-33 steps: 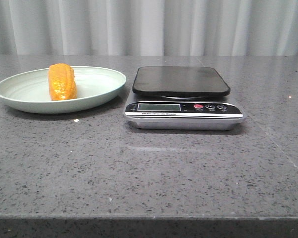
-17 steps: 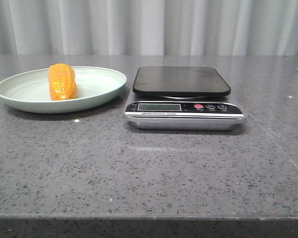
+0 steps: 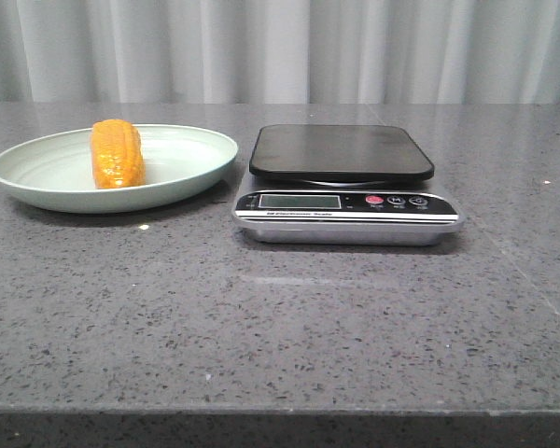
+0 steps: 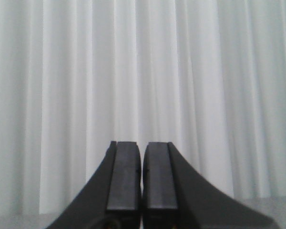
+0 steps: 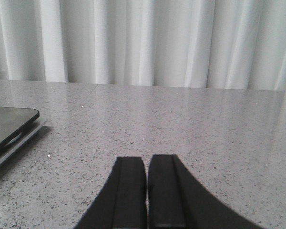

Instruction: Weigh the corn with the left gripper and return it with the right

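Corn (image 3: 117, 154) lies on its side in a pale green plate (image 3: 192, 176) at the left of the grey speckled table (image 3: 280, 317), one end pointing toward the camera and the other toward the white curtain (image 3: 280, 51) behind; just beside the plate, to its right, stands a kitchen scale (image 3: 345, 217) with a dark weighing platform (image 3: 341, 152) on top and a display and buttons along its front face, the platform bare; neither arm shows in the front view; in the left wrist view the left gripper (image 4: 142, 179) has its two black fingers pressed together with only a thin seam between them, nothing held, and faces the curtain; in the right wrist view the right gripper (image 5: 147, 191) likewise has its fingers closed together on nothing, low over the table, with a corner of the scale (image 5: 9, 131) visible off to one side.
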Controlling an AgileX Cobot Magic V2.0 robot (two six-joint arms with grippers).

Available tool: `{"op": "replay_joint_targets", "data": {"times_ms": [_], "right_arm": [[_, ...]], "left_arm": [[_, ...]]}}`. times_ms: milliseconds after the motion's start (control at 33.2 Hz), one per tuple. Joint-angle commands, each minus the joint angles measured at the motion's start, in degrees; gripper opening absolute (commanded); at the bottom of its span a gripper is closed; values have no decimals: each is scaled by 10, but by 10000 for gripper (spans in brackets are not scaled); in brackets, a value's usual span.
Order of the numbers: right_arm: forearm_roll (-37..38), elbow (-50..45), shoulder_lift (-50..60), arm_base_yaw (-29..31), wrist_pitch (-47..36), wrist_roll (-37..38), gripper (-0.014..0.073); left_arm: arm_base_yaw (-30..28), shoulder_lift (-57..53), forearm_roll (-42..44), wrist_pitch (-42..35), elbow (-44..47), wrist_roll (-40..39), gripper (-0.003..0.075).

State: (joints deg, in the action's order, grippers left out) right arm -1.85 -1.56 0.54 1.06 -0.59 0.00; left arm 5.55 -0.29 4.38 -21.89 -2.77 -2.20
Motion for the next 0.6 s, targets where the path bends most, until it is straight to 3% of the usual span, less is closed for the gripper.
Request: {"op": "replay_joint_targets", "data": {"times_ms": [0,301,573], "right_arm": [[1,4,10,2,-51,-6,190],[1,4,10,2,-51,-6,190],[1,4,10,2,-51,-6,190]], "left_arm": [[2,-3,-3,15,-77,-4,127],[2,99,-3,300,-280,-6,127],[2,141,-21,342,-275,-6,127]]}}
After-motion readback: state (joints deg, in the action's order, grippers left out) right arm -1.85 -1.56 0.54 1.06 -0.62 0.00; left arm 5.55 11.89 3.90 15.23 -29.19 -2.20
